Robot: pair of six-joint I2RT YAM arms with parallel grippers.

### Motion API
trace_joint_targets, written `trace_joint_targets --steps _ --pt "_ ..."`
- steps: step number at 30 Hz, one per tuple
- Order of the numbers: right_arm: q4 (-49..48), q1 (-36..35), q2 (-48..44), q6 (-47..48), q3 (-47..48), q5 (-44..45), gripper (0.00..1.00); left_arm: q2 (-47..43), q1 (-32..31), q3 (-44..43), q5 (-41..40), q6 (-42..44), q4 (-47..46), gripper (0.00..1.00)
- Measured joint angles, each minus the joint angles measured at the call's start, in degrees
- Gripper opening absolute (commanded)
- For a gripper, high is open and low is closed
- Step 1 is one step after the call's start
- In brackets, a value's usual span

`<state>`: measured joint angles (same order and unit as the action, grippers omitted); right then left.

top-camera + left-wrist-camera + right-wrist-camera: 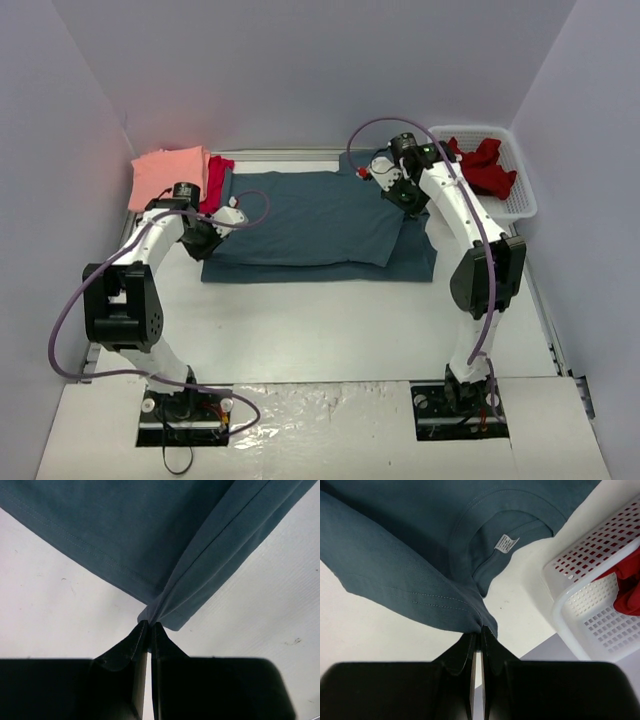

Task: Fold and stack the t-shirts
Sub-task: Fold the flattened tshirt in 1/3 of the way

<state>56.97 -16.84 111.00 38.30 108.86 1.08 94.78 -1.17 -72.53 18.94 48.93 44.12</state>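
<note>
A large slate-blue t-shirt (310,215) lies spread across the middle of the table, one side folded over. My left gripper (212,232) is shut on its left hem corner (160,615), pinched between the fingertips (150,626). At the shirt's far right, my right gripper (392,182) is shut on a sleeve edge near the collar (485,625); the neck label (506,543) shows. A salmon-pink t-shirt (168,175) lies folded at the back left with a crimson one (217,180) beside it. A dark red t-shirt (486,168) sits in the basket.
The white lattice basket (520,200) stands at the back right, close to my right arm; its rim (570,605) shows in the right wrist view. Grey walls enclose the table on three sides. Bare white tabletop (320,320) lies in front of the blue shirt.
</note>
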Motion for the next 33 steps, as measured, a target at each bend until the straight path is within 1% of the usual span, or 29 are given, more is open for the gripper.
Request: trace_joint_targets --steps 12,29,31,32,33 --pt "-0.3 0.4 8.4 0.8 6.0 0.0 0.00 5.3 0.0 -0.5 -0.6 -0.2 -2.0 0.02" --pt "-0.3 1.1 15.0 0.8 15.1 0.5 0.00 9.9 0.0 -6.3 -1.3 -0.4 -3.0 0.03" --pt "-0.3 1.2 15.8 0.8 15.3 0.5 0.00 10.5 0.0 -6.5 -1.5 -0.5 -3.1 0.13" --pt "-0.4 1.2 16.2 0.8 15.4 0.6 0.00 10.8 0.0 -6.5 -1.6 -0.5 -3.2 0.21" --pt "-0.4 1.2 16.7 0.8 15.4 0.6 0.00 11.2 0.0 -6.5 -1.9 -0.6 -3.3 0.26"
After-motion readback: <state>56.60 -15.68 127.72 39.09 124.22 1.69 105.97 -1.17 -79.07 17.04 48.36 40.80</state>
